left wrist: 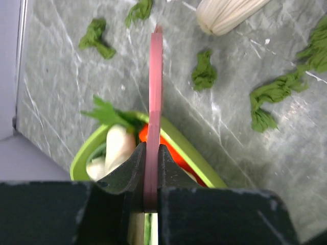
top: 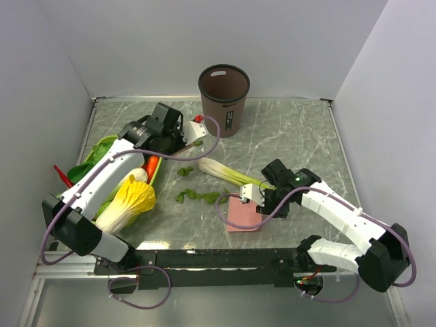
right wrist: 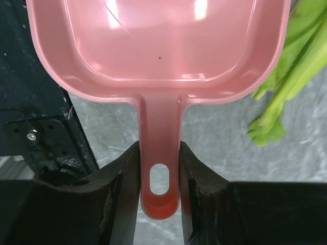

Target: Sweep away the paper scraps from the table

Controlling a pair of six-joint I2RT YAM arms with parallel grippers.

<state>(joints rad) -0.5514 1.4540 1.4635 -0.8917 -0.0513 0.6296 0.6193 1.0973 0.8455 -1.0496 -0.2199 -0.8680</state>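
Left gripper [left wrist: 152, 153]: well left of the pink dustpan [top: 242, 214] and further back, pinched tight on a thin pink blade [left wrist: 155, 87] seen edge-on. Set the blade down beyond the scraps before you drag.

Paper scraps [top: 197, 195]: loose on the table [top: 306, 136], nearest cluster just left of the dustpan, others further left. Draw them toward the pan in short strokes.

Right gripper [right wrist: 159, 153]: at the dustpan's right end, closed on its handle. Press the lip flat.
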